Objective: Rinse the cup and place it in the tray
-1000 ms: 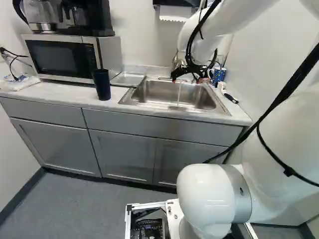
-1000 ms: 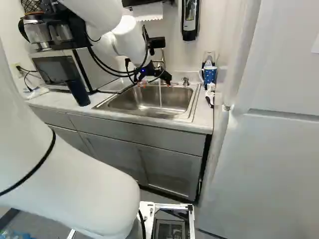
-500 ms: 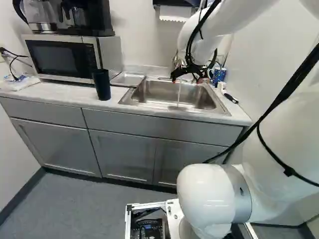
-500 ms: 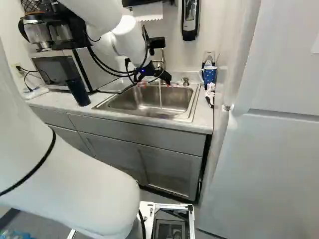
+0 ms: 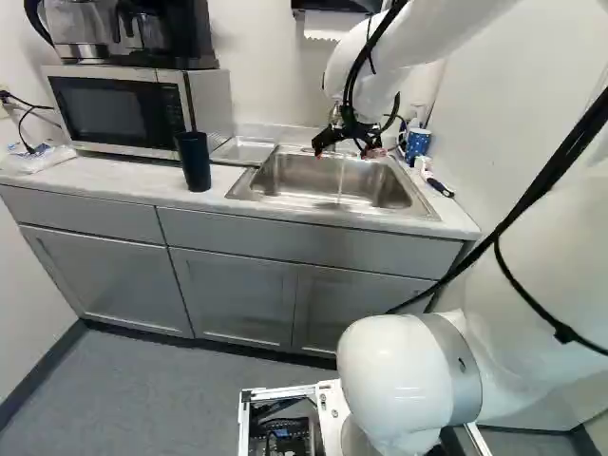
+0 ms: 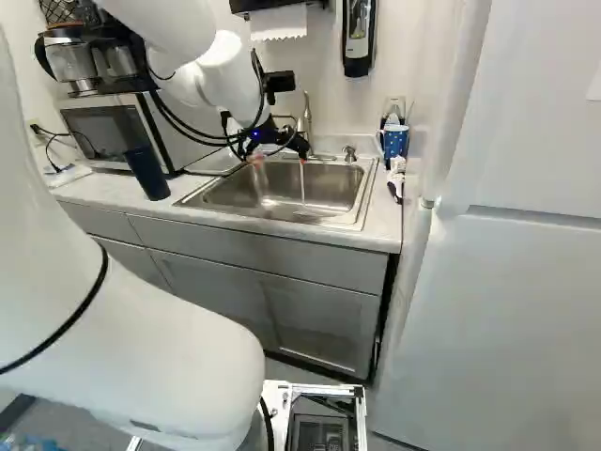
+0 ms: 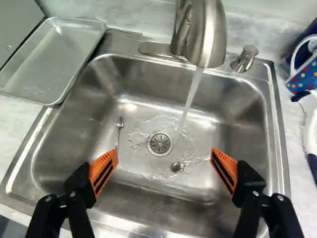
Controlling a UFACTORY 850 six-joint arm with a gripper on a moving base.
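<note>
the gripper (image 6: 281, 158) hangs over the sink (image 7: 198, 193) with its fingers spread wide, nothing between them. water pours from the faucet (image 7: 210, 37) beside the drain (image 7: 160, 144), near a spoon (image 7: 177, 167). over on the counter (image 5: 114, 180), the dark cup (image 5: 193, 161) stands in front of the microwave (image 5: 119, 112), outside the metal tray (image 7: 54, 62), which sits right by the sink. a dotted mug (image 7: 304, 77) is at the sink's other side.

A silver-and-black microwave (image 5: 114, 109) sits on the counter (image 5: 104, 182), with a coffee maker (image 5: 157, 38) on top and a plastic packet (image 5: 40, 159) just beside it on the left. Well to the microwave's right, paper towel (image 6: 280, 23) and a dispenser (image 6: 357, 38) hang on the wall; gray cabinets (image 5: 233, 294) stand below it.
</note>
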